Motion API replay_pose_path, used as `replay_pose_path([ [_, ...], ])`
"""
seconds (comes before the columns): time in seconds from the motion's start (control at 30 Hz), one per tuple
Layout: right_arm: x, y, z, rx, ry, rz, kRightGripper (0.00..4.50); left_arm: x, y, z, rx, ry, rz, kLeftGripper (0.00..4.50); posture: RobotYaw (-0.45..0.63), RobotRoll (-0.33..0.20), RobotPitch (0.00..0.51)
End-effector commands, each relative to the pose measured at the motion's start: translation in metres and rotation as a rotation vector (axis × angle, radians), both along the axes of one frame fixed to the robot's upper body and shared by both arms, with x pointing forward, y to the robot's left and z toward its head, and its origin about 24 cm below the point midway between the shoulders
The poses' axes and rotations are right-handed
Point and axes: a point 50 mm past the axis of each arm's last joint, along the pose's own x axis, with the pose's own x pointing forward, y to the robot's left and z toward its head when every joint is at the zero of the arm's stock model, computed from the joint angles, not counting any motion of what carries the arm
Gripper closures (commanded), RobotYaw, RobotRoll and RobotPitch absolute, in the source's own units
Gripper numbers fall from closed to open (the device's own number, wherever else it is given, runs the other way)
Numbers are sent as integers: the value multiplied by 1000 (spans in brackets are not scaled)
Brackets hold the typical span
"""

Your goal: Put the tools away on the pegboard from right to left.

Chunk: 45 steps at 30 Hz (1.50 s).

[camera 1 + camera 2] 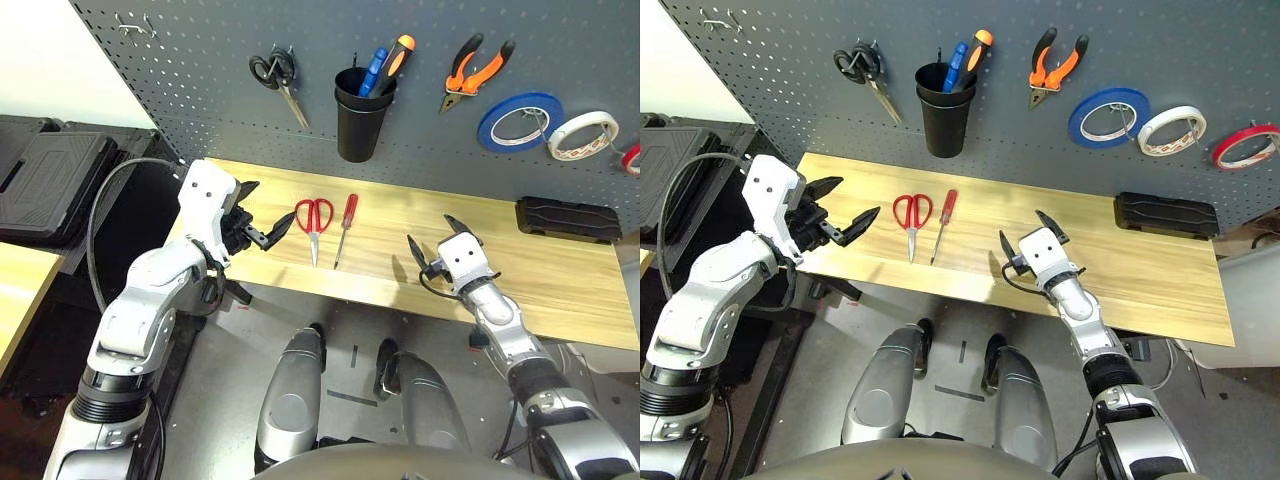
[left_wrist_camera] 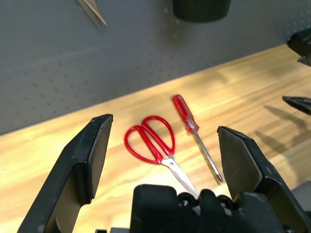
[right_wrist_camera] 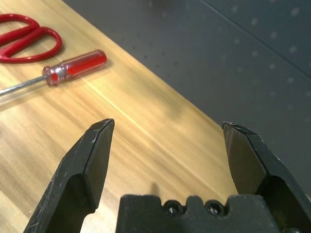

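Red-handled scissors (image 1: 314,220) and a slim red-handled screwdriver (image 1: 345,228) lie side by side on the wooden table (image 1: 560,285), blades and tip toward me. The orange-and-black pliers (image 1: 475,72) hang on the dark grey pegboard (image 1: 200,60). A thin red tape ring (image 1: 1247,145) hangs at its far right. My left gripper (image 1: 268,208) is open, hovering just left of the scissors (image 2: 150,141). My right gripper (image 1: 432,235) is open and empty above the table, right of the screwdriver (image 3: 73,68).
On the pegboard hang black-handled scissors (image 1: 272,72), a black cup (image 1: 362,115) holding blue and orange-handled tools, a blue tape roll (image 1: 518,122) and a white one (image 1: 582,135). A black case (image 1: 568,218) lies at the table's back right. A black toolbox (image 1: 45,180) sits far left.
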Motion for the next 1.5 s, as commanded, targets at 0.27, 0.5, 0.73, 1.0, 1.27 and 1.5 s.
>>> replay_pose_path([
  [0.27, -19, -25, -15, -21, 148, -34, 47, 34, -29, -36, -2, 211, 99, 0, 346, 0, 298],
  [0.5, -30, -37, -17, -54, 199, -69, 47, 53, -58, -47, -16, 274, 64, 0, 301, 0, 342],
  [0.73, -42, -41, -15, -57, 230, -101, 47, 63, -72, -59, -22, 318, 61, 0, 231, 0, 382],
  [1.0, -58, -44, -6, -60, 241, -155, 47, 80, -86, -69, -18, 324, 64, 0, 108, 0, 403],
  [1.27, -73, -45, 6, -56, 232, -204, 47, 97, -87, -82, 4, 340, 116, 0, -6, 0, 383],
  [1.5, -83, -46, 18, -58, 210, -235, 47, 106, -74, -93, 14, 369, 242, 0, -70, 0, 358],
])
